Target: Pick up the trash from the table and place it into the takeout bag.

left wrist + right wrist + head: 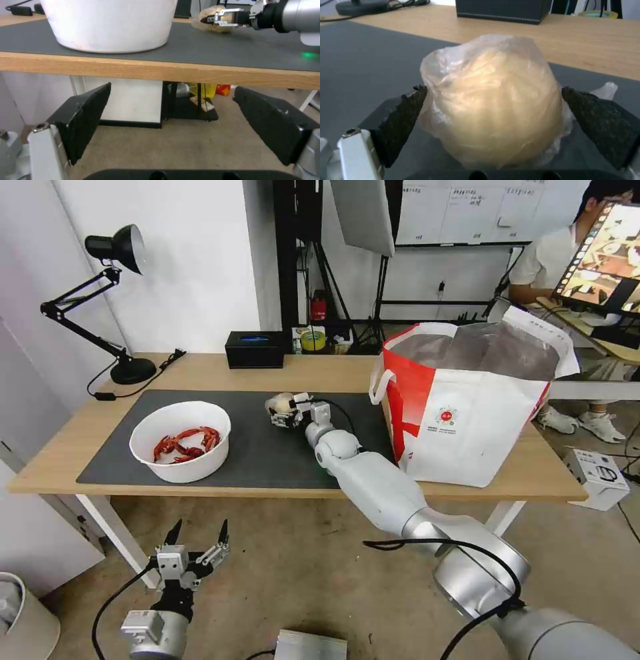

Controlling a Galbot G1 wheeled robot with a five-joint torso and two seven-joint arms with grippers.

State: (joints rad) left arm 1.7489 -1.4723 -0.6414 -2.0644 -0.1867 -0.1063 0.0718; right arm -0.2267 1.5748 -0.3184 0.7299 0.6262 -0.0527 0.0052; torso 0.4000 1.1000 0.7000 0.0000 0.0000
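Bright even indoor light; soft shadows; wide-angle edge bending; wrist views soft.

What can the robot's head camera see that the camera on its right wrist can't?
The head view alone has the takeout bag at the table's right end, the white bowl of crayfish shells, the desk lamp, and the left gripper open, low in front of the table. The right wrist view alone shows the lump's crinkled clear plastic up close between the fingers. Both show the wrapped lump within the right gripper, the dark mat and the black tissue box.
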